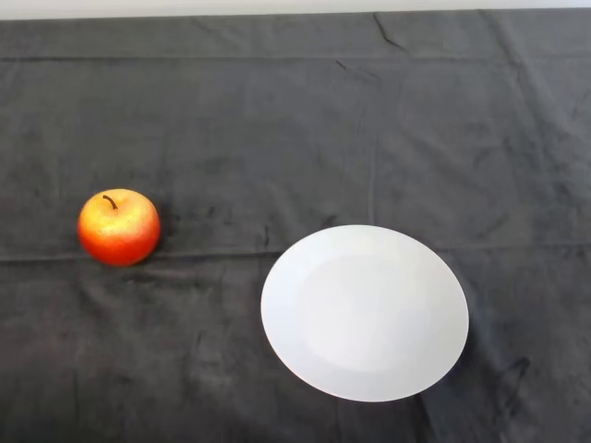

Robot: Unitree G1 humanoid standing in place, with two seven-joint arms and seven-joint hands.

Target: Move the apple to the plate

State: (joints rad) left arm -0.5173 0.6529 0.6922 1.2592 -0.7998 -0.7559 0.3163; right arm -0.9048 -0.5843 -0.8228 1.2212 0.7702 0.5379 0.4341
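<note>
A red and yellow apple [118, 227] stands upright on the dark cloth at the left, its stem pointing up. A white round plate [365, 312] lies on the cloth to the right of the apple, nearer the front edge. The plate holds nothing. The apple and the plate are apart, with a stretch of cloth between them.
The dark cloth [295, 138] covers the whole table and has a few creases. A pale strip of wall [277, 5] runs along the far edge.
</note>
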